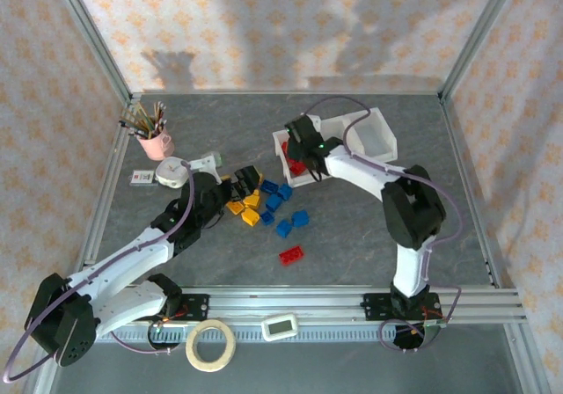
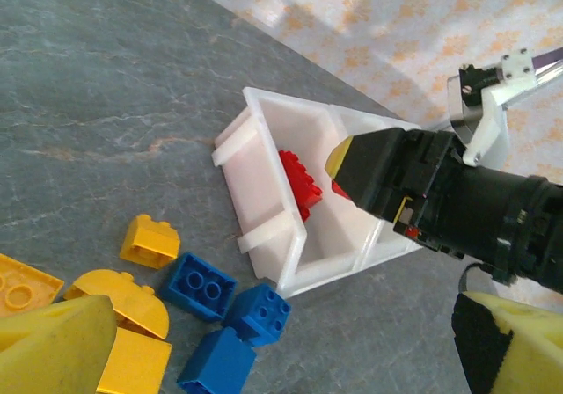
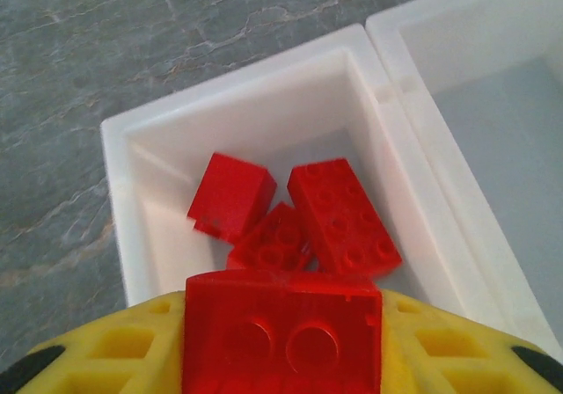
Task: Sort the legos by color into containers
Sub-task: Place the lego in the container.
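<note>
The containers (image 1: pixel 369 128) are three joined white bins at the back right. My right gripper (image 1: pixel 300 153) hangs over the left-end bin (image 3: pixel 237 91), letting go of a red lego (image 3: pixel 281 328). Three more red legos (image 3: pixel 343 214) lie in that bin. My left gripper (image 2: pixel 281 359) is open above the loose pile, its yellow pads (image 2: pixel 53 346) wide apart with nothing between them. Below it lie blue legos (image 2: pixel 201 286) and yellow legos (image 2: pixel 149 240), close to the bin's corner (image 2: pixel 290 280). One red lego (image 1: pixel 291 254) lies alone on the table nearer the front.
A pink cup of pencils (image 1: pixel 157 139) stands at the back left, with a white round object (image 1: pixel 171 174) and a small card (image 1: pixel 141 178) beside it. A tape roll (image 1: pixel 209 343) and a white timer (image 1: pixel 280 326) lie by the front rail.
</note>
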Robot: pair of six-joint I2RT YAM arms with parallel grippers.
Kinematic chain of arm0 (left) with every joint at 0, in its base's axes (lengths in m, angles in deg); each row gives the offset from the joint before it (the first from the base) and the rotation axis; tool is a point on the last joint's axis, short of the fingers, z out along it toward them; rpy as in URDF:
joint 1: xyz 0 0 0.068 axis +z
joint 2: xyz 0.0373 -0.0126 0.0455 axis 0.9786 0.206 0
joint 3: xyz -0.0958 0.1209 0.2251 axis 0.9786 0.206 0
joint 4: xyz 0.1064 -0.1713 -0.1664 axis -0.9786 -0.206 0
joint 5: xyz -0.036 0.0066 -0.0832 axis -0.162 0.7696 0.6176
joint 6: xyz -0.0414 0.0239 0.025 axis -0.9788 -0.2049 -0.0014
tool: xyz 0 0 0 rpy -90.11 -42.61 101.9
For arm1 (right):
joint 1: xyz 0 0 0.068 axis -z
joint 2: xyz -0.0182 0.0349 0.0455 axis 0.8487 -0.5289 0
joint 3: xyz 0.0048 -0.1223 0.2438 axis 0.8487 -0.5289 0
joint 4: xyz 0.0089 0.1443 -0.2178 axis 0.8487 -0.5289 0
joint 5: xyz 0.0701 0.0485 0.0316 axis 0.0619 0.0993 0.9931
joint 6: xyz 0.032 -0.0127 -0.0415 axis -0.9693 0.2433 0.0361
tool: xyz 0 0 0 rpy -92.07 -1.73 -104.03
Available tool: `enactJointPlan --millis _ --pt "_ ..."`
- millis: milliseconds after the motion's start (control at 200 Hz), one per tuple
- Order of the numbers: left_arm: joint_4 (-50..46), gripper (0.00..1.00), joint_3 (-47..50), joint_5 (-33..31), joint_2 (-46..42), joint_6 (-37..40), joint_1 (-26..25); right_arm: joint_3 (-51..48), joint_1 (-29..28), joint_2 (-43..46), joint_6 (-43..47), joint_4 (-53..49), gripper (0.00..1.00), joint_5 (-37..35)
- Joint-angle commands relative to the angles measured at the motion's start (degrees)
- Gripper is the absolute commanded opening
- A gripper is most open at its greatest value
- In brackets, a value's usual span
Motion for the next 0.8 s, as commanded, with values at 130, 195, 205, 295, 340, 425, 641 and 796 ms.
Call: enactJointPlan --millis 130,195,205,295,340,425,641,796 --pt "-0.9 0.99 -2.3 1.7 0.6 2.4 1.3 8.2 2.1 -6.1 1.8 -3.1 0.55 -1.7" --pt "-1.1 0.99 -2.4 2.0 0.8 2.6 1.5 8.8 2.1 -6.2 2.0 -3.4 0.61 -1.4" --pt "-1.2 0.99 -2.5 2.0 0.8 2.6 1.6 8.8 2.1 -6.2 2.1 -3.3 0.61 -1.4" --pt "-1.2 0.99 -2.9 2.3 1.1 2.9 1.6 8.8 2.2 -5.2 2.2 -3.1 0.63 -0.4" --pt "-1.2 0.99 -3.1 2.5 1.3 3.0 1.7 8.6 2.1 -4.4 2.2 -3.0 0.64 0.0" --pt "-1.2 0.99 -3.6 2.9 1.7 3.0 1.7 8.0 2.1 -2.8 2.5 -3.3 0.65 1.1" --pt "-1.5 0.99 -3.7 5.4 1.7 2.8 1.6 -0.3 1.2 5.0 3.0 -1.6 0.7 3.8" --pt "-3.1 0.99 -2.5 7.1 0.5 2.3 1.6 -7.4 -0.4 11.6 3.6 -2.1 0.73 4.2"
